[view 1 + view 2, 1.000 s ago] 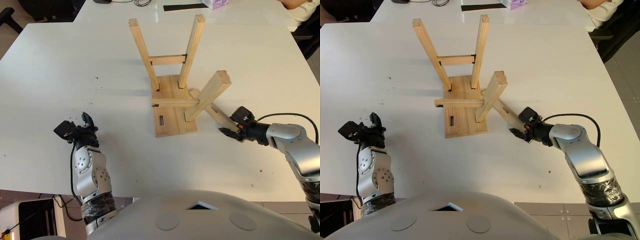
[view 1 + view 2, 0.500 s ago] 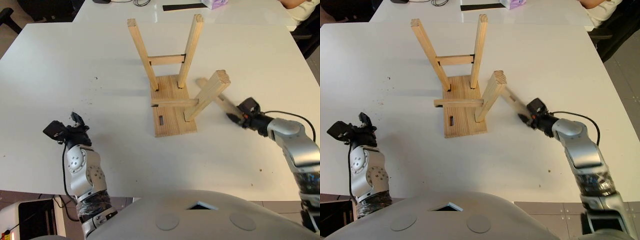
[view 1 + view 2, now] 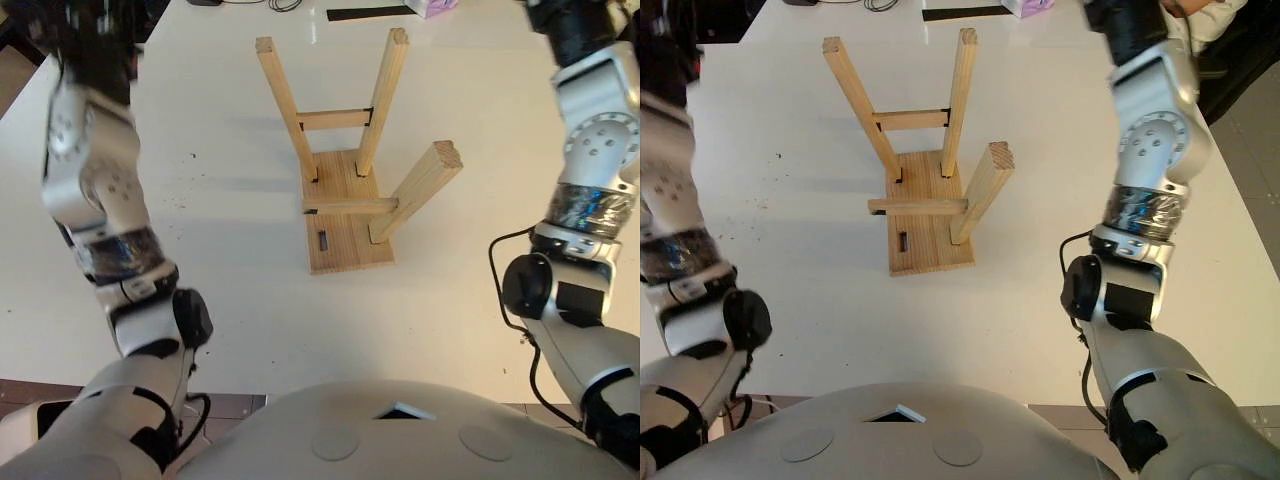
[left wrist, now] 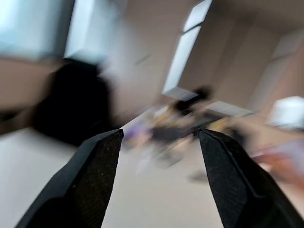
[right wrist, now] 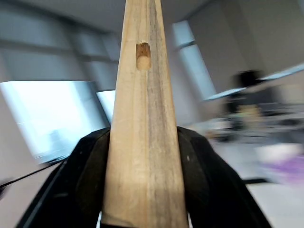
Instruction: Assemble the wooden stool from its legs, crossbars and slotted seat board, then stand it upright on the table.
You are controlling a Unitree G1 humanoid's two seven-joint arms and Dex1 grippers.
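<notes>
The slotted seat board lies flat on the white table. Two legs stand up from it, joined by a crossbar. A third leg leans out to the right, tied in by a lower crossbar. Both arms are raised high above the table. In the right wrist view my right gripper is shut on a loose wooden leg with a dowel hole near its end. In the left wrist view my left gripper is open, with nothing between its fingers.
A black strip and a purple object lie at the table's far edge. Dark specks dot the table left of the stool. The room beyond is blurred in both wrist views.
Both arms have swung up from the table to high above it. The right gripper carried the loose leg up from beside the stool. The stool parts on the table have not moved.
</notes>
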